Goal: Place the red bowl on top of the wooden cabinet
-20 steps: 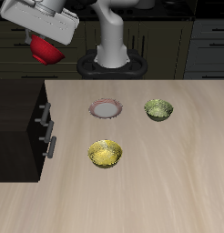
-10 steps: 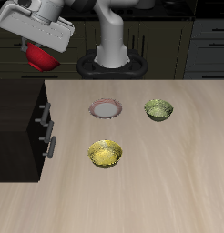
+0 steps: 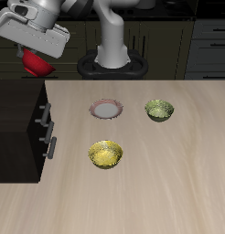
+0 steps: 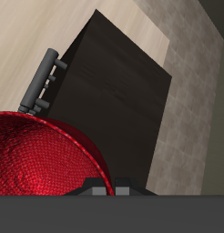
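My gripper [image 3: 37, 53] is shut on the red bowl [image 3: 35, 62] and holds it in the air above the back part of the wooden cabinet [image 3: 18, 119]. The bowl hangs under the white gripper body, well clear of the cabinet's flat dark top. In the wrist view the red bowl [image 4: 41, 168] fills the near field, and the cabinet's top [image 4: 114, 100] lies below it with a dark grey bar handle [image 4: 43, 80] on its side. My fingertips are in view beside the bowl's rim.
On the light tabletop stand a yellow textured bowl [image 3: 105, 154], an olive-green bowl [image 3: 159, 111] and a small white plate with a pink rim [image 3: 106, 109]. The robot's base [image 3: 112, 62] stands at the table's back.
My gripper has carried the red bowl sideways, farther over the cabinet and away from the robot's base, and slightly lower. The things on the table have not moved.
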